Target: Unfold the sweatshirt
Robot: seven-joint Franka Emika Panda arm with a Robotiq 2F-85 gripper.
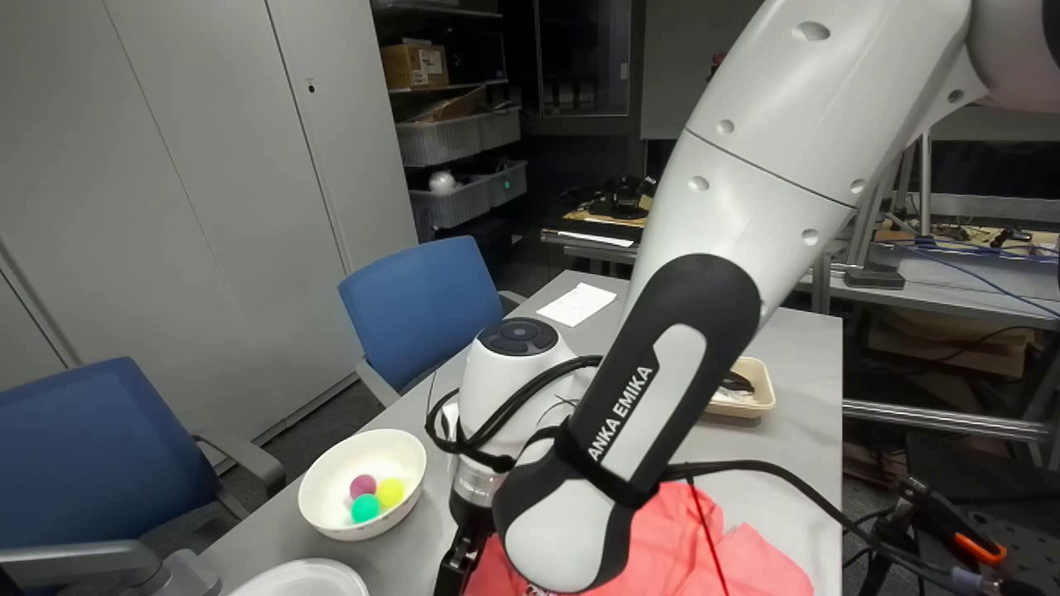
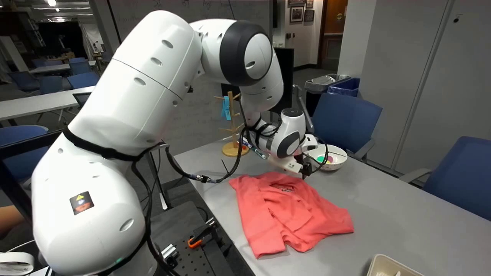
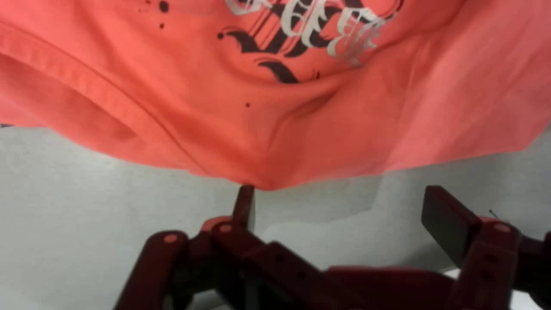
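Note:
The coral-red sweatshirt lies crumpled and partly folded on the grey table, with its fabric showing in both exterior views (image 1: 691,538) (image 2: 291,222). In the wrist view the sweatshirt (image 3: 193,94) fills the upper half, with wrinkles and a black and white print at top centre. My gripper (image 3: 340,200) is open, fingers wide apart, with bare table between them. The left fingertip in that view meets or overlaps the garment's edge; I cannot tell whether it touches. In an exterior view the gripper (image 2: 305,170) is low by the sweatshirt's far edge. It is partly hidden in an exterior view (image 1: 460,559).
A white bowl (image 1: 319,497) with three coloured balls stands close to the gripper. A white plate (image 1: 302,581) is at the table edge. A beige tray (image 1: 758,401), a paper sheet (image 1: 577,304), a wooden stand (image 2: 231,147) and markers (image 2: 257,152) are also on the table.

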